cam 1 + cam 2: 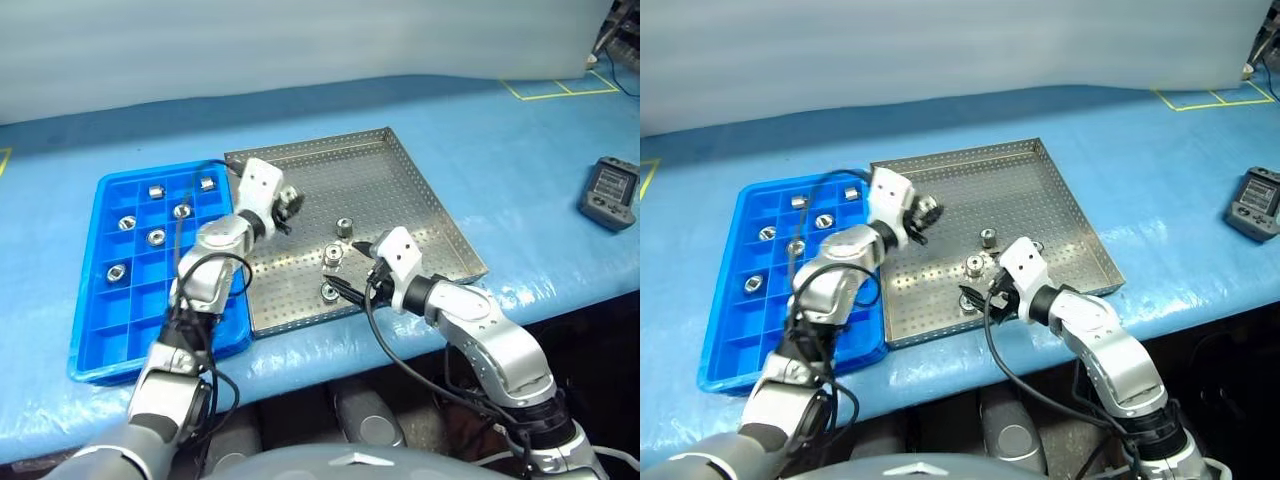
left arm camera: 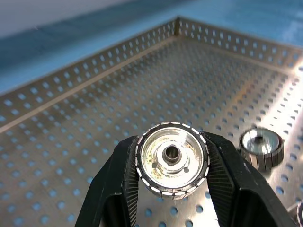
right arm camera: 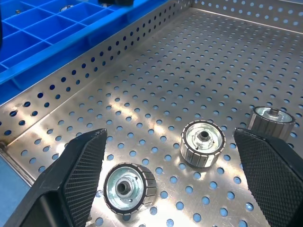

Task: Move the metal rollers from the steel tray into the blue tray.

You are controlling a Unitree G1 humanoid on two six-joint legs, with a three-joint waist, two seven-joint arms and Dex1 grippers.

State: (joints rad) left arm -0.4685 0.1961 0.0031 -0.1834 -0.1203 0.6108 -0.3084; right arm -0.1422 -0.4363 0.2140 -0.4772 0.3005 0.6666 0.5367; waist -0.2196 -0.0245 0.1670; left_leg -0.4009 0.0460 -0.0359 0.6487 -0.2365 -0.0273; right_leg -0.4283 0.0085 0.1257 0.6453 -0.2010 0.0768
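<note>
My left gripper [image 1: 288,205] is shut on a metal roller [image 2: 171,160], a shiny ribbed disc with a central hole, held above the left part of the steel tray [image 1: 400,190]. Three more rollers lie on the perforated floor near the front: one [image 1: 344,227], a second [image 1: 333,254] and a third [image 1: 329,292]. My right gripper [image 1: 350,268] hangs open over these, with two of them [image 3: 128,187] [image 3: 202,143] between its spread fingers, untouched. The blue tray [image 1: 110,340] lies left of the steel tray, with several rollers [image 1: 156,237] in separate compartments.
A grey handheld device [image 1: 610,192] lies at the far right of the blue-covered table. Yellow tape marks [image 1: 560,90] sit at the back right. The steel tray's front corner is close to the table's front edge.
</note>
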